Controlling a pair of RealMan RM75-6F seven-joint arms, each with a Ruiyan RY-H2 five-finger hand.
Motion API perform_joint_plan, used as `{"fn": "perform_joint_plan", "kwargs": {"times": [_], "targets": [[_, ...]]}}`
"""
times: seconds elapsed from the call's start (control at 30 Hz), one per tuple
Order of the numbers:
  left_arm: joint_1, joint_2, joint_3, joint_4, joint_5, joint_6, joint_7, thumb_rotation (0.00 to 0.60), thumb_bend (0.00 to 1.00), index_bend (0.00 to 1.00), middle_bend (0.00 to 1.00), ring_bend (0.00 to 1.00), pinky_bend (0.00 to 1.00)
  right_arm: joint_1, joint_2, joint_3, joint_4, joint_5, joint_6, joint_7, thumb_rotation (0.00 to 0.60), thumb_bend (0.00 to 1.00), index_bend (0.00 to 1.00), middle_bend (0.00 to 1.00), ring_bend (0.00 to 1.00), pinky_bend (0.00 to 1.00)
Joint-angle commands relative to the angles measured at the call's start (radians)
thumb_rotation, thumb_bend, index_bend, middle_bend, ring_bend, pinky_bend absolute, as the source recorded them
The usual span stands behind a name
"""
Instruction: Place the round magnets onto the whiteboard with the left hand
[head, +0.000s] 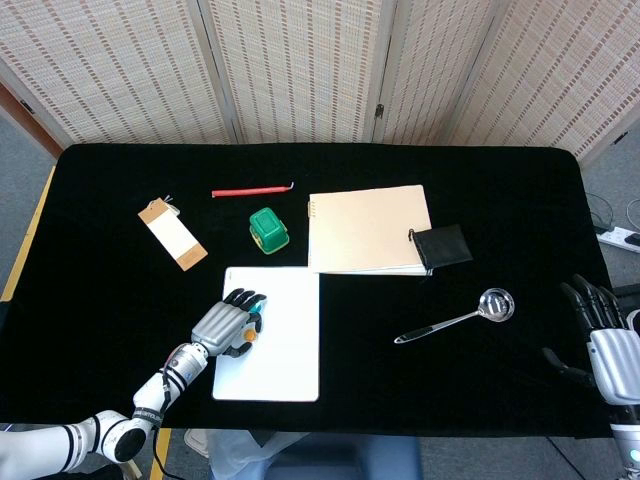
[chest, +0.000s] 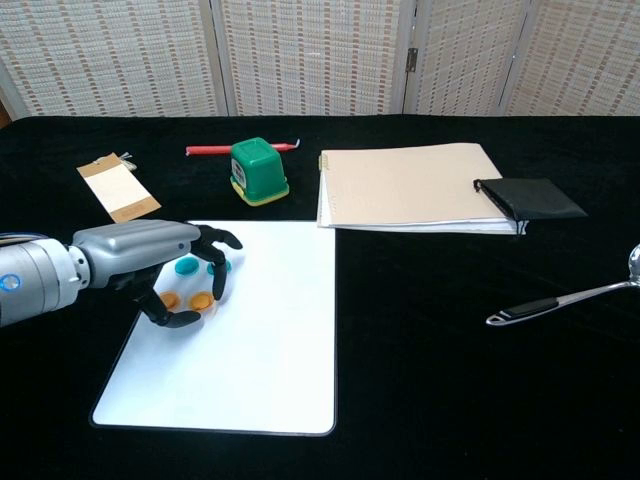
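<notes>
The whiteboard (chest: 260, 340) lies flat near the table's front left, also seen as the whiteboard (head: 285, 350) in the head view. My left hand (chest: 150, 265) hovers low over its upper left corner. Its fingers curl around an orange round magnet (chest: 202, 300), which sits at the board's surface between a fingertip and the thumb. A second orange magnet (chest: 170, 299) lies just to its left. Two blue magnets (chest: 186, 266) rest above them, partly covered by my fingers. From the head camera my left hand (head: 225, 325) hides most of the magnets. My right hand (head: 600, 340) rests empty at the far right edge, fingers spread.
Behind the board stand a green cube (chest: 258, 170), a red pen (chest: 225, 150) and a tan tag (chest: 118, 188). A beige notebook (chest: 415, 185) with a black pouch (chest: 530, 198) lies at the back right. A metal spoon (chest: 560, 300) rests to the right.
</notes>
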Motion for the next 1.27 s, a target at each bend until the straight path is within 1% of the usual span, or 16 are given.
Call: {"fn": "perform_joint_plan", "kwargs": {"times": [0.03, 0.13, 0.2, 0.33, 0.47, 0.6, 0.73, 0.9, 1.13, 1.27], "targets": [[0.0, 0.0, 0.0, -0.005, 0.0, 0.005, -0.007, 0.6, 0.44, 0.35, 0.04, 0.0, 0.0, -0.001, 0.0, 0.001, 0.0, 0.0, 0.001, 0.001, 0.6, 0.27, 0.0, 0.0, 0.0, 0.0], [0.003, 0.002, -0.002, -0.013, 0.007, 0.018, -0.024, 0.6, 0.43, 0.27, 0.02, 0.0, 0.0, -0.001, 0.0, 0.001, 0.0, -0.001, 0.002, 0.0, 0.6, 0.27, 0.0, 0.0, 0.0, 0.0], [0.007, 0.011, -0.005, -0.024, 0.016, 0.032, -0.041, 0.6, 0.42, 0.25, 0.02, 0.0, 0.0, -0.001, 0.0, 0.001, -0.001, -0.001, 0.003, 0.001, 0.6, 0.27, 0.0, 0.0, 0.0, 0.0], [0.033, 0.054, -0.014, -0.061, 0.036, 0.09, -0.082, 0.6, 0.4, 0.24, 0.02, 0.0, 0.0, -0.002, 0.005, 0.002, -0.002, -0.002, 0.005, 0.002, 0.6, 0.27, 0.0, 0.0, 0.0, 0.0], [0.078, 0.133, -0.017, -0.104, 0.035, 0.153, -0.119, 0.6, 0.4, 0.24, 0.02, 0.0, 0.0, 0.0, 0.018, 0.001, -0.003, 0.003, -0.006, 0.012, 0.6, 0.27, 0.0, 0.0, 0.0, 0.0], [0.149, 0.198, -0.02, -0.128, 0.028, 0.266, -0.131, 0.6, 0.41, 0.24, 0.02, 0.0, 0.0, 0.008, 0.03, -0.005, 0.005, 0.013, -0.04, 0.046, 0.6, 0.27, 0.0, 0.0, 0.0, 0.0], [0.229, 0.24, -0.004, -0.126, 0.059, 0.399, -0.122, 0.6, 0.41, 0.24, 0.02, 0.0, 0.0, 0.022, 0.03, -0.013, 0.022, 0.012, -0.077, 0.074, 0.6, 0.27, 0.0, 0.0, 0.0, 0.0], [0.316, 0.282, 0.03, -0.135, 0.099, 0.512, -0.131, 0.6, 0.41, 0.24, 0.03, 0.0, 0.0, 0.037, 0.014, -0.017, 0.047, 0.002, -0.096, 0.108, 0.6, 0.27, 0.0, 0.0, 0.0, 0.0], [0.418, 0.323, 0.077, -0.169, 0.175, 0.64, -0.156, 0.6, 0.41, 0.24, 0.03, 0.0, 0.0, 0.042, -0.008, -0.026, 0.064, -0.016, -0.096, 0.126, 0.6, 0.27, 0.0, 0.0, 0.0, 0.0], [0.459, 0.331, 0.096, -0.181, 0.204, 0.683, -0.141, 0.6, 0.41, 0.24, 0.03, 0.0, 0.0, 0.039, -0.012, -0.032, 0.057, -0.029, -0.083, 0.14, 0.6, 0.27, 0.0, 0.0, 0.0, 0.0]]}}
